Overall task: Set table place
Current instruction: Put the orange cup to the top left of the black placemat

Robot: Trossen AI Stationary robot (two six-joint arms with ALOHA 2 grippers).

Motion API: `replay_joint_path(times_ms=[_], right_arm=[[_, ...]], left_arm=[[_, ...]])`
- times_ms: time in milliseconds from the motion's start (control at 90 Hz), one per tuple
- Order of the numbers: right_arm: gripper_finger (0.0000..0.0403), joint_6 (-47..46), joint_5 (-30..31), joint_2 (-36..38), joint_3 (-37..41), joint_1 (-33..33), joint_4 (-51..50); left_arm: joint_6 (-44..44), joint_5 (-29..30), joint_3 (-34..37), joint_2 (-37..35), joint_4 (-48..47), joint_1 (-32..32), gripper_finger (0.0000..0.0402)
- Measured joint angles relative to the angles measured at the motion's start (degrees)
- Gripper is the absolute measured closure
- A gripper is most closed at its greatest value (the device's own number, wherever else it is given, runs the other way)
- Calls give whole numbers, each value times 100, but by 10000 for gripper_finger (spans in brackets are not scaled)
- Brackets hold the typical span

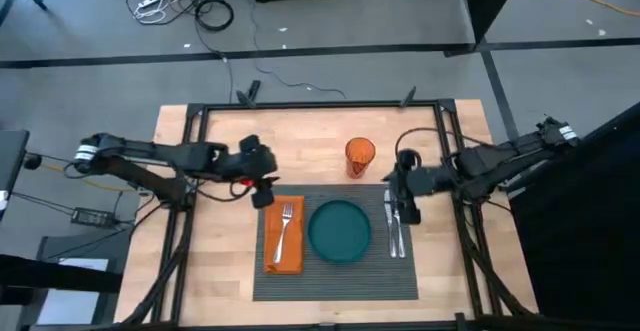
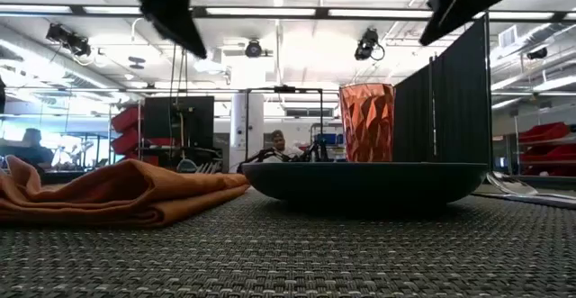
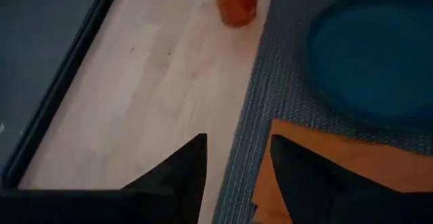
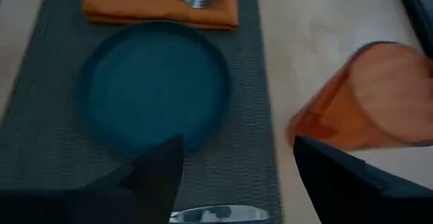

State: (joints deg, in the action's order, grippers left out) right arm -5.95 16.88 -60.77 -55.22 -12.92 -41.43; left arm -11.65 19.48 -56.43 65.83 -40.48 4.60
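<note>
Nearly everything looks laid already. Starting at the near edge, the dark ribbed placemat (image 1: 335, 269) lies flat on the wooden table (image 1: 215, 286), toward its front and middle. On the mat, an orange napkin (image 1: 283, 236) sits to one side with a fork (image 1: 286, 226) on top; the teal plate (image 1: 340, 231) is in the middle, apart from the napkin; and a knife and spoon (image 1: 395, 233) lie just beside the plate on the other side.

Farther back, the left gripper (image 1: 262, 193) hangs over the mat's far corner by the napkin, fingers apart and holding nothing, as its wrist view shows. The right gripper (image 1: 404, 209) hovers above the cutlery's far end, also spread open and empty.

Beyond the mat's far edge, an orange faceted cup (image 1: 360, 157) stands upright on bare wood, between the two grippers.

From where I stand, the setting seems complete: mat, napkin, fork, plate, knife, spoon and cup are all in place. What's left, I'd guess, is only for the arms to pull clear.
</note>
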Motion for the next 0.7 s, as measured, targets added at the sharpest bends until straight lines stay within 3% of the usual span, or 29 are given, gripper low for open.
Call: replay_joint_path(times_ms=[189,378,478,700], right_arm=[[161,1064,-554,-78,-482,1058,-165],[156,1821,-881,-613,-1076,1844,-742],[158,1956,-1442,-1079,-1230,2085,-839],[177,2291,-1503,-2165,-1696,2283,-1124]], left_arm=[[-217,-9,466,-300,71,5,255],[-214,-12,621,-289,196,2,255],[-208,-12,622,-285,274,2,255],[-138,-14,622,-285,302,2,255]])
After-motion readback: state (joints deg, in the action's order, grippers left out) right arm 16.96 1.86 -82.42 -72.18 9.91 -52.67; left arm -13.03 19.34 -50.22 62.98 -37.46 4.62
